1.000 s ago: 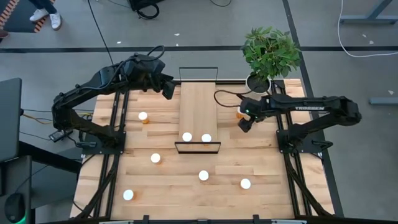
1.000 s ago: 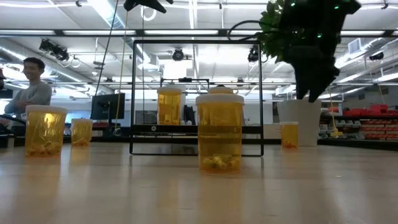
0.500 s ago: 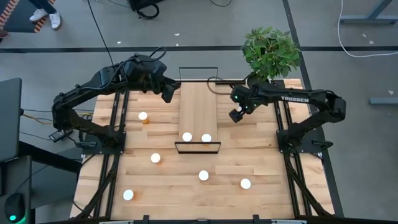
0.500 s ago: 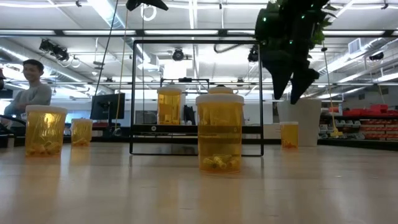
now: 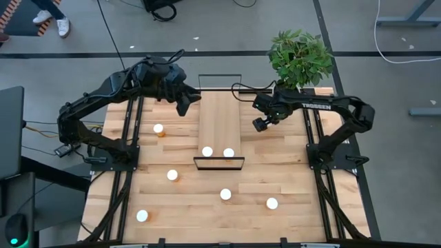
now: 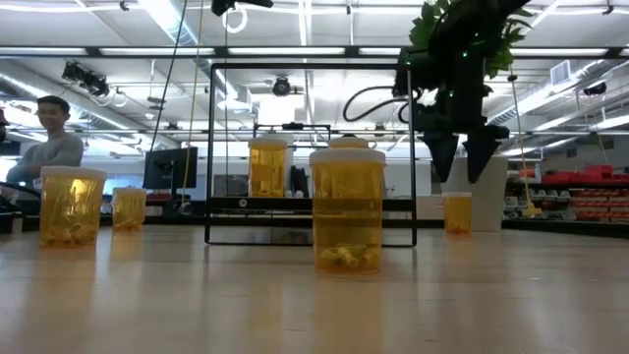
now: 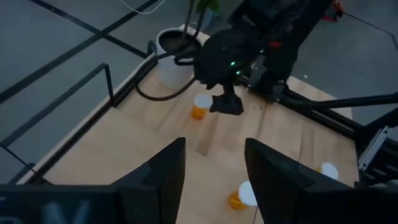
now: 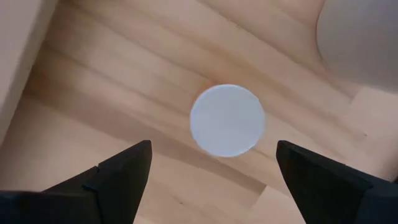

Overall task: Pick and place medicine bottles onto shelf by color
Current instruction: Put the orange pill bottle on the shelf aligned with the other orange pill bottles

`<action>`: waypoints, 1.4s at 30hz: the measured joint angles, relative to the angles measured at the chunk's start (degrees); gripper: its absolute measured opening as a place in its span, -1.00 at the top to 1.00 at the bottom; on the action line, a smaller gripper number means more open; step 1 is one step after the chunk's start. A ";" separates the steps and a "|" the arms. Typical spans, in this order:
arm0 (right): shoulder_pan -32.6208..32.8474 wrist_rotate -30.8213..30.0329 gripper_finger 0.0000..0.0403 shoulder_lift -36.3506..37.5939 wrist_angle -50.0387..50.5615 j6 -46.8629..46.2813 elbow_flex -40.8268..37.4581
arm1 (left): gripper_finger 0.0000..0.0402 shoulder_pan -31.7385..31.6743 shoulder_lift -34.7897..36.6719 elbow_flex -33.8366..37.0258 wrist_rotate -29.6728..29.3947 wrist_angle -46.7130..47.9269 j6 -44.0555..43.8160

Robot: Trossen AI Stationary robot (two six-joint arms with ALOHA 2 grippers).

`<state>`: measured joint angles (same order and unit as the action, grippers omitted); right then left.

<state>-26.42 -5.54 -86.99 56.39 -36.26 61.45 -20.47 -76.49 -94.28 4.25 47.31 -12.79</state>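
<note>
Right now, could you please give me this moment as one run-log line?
right gripper: open, above a table bottle | left gripper: open, over shelf far end | two bottles on shelf

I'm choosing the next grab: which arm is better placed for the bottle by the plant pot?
Right, probably. The right gripper is open directly above that bottle, while the left gripper is across the shelf.

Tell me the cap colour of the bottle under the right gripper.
White; the right wrist view shows the cap best.

Right pincer [image 8: 211,171] wide over bottle [image 8: 227,120] — plant pot [image 8: 364,37] crowds near.
</note>
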 joint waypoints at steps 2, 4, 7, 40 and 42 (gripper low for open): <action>-0.39 0.90 -0.75 -1.05 -0.46 -0.45 0.00 | 0.14 0.00 0.00 0.00 0.02 0.02 0.43; -0.46 1.17 -0.75 -1.76 -0.68 -0.51 0.00 | 0.14 0.00 0.00 0.00 0.05 0.02 0.41; -0.46 1.07 -0.75 -2.27 -0.86 -1.76 0.00 | 0.14 0.01 0.00 0.00 0.07 0.06 0.39; -4.61 3.89 -0.48 -5.19 -3.00 -1.68 -0.13 | 0.14 0.00 0.00 0.00 -0.13 0.57 1.46; -4.61 3.89 -0.46 -5.19 -2.98 -1.68 -0.13 | 0.14 0.00 0.00 0.00 -0.13 0.57 1.48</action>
<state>-31.03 -1.65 -92.18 53.41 -37.93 61.32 -20.47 -76.49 -94.28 4.12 47.88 -11.31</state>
